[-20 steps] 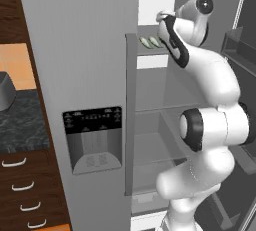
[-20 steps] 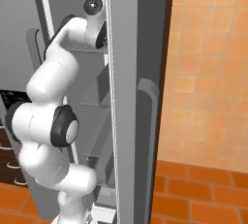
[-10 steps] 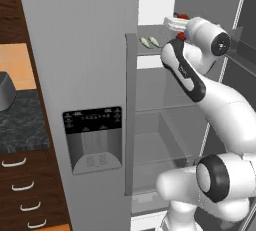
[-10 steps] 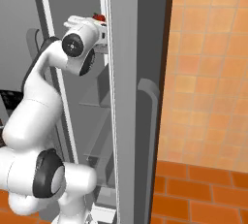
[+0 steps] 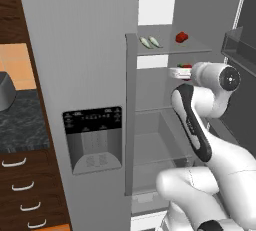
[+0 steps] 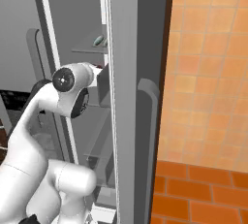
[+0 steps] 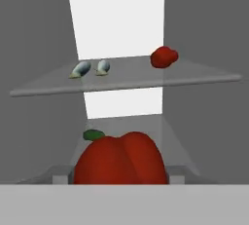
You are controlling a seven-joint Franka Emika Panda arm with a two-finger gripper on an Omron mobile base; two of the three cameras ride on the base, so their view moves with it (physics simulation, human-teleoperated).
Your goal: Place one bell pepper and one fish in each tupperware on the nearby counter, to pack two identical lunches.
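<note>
Red bell pepper (image 7: 120, 158) sits clamped in my gripper (image 5: 181, 72); two fish (image 7: 90, 68) lie at the shelf's (image 7: 204, 79) left end.

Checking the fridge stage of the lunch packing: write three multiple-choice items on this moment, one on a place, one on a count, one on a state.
1. Where do the fish lie?
A. on the upper fridge shelf
B. on the counter
C. in the gripper

2. How many peppers show?
A. one
B. two
C. four

3. What is the fridge's right door doing?
A. shut
C. standing open
B. off its hinges

Answers:
1 A: both fish lie side by side on the upper shelf, left of a pepper.
2 B: one pepper on the shelf, another pepper close up at the gripper.
3 C: the shelves are exposed, with the door swung out beside the arm.
</note>
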